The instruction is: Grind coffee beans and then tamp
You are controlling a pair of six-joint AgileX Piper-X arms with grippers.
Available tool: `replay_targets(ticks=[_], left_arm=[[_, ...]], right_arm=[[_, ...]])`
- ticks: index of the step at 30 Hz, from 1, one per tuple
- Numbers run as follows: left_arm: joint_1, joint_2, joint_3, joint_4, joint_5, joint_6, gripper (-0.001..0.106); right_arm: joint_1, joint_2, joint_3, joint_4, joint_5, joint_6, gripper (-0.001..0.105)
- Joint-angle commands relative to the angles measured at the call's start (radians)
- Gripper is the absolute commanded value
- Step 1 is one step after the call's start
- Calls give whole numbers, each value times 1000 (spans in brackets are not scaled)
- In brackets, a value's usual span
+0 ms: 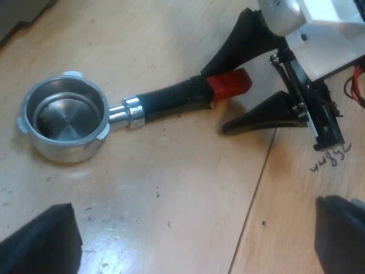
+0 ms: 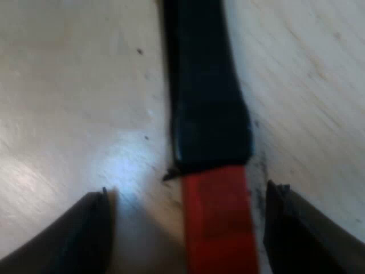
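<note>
Metal holder loose, lying flat on the pale wooden tabletop. Basket mouth up, round, bright steel, small lugs on the rim. Inside is bare shiny metal with faint rings. A short chrome collar joins the basket to the dark handle, which runs straight and rests on the wood. Red end sits between the parted fingers of the right gripper, with a gap on each side, not clamped.
</note>
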Motion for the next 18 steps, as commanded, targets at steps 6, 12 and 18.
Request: replay_targets(ticks=[6,12,18], left_arm=[[-1,-35,-7,38,-31,-8,86],[-1,-119,-7,53,-160,-113,86],[-1,-187,-7,89,-244,-208,86]], right_arm=[[-2,-2,-165,318,25,-2,59],[1,-25,-309,441,22,-60,75],[0,-81,-420,428,22,-101,80]])
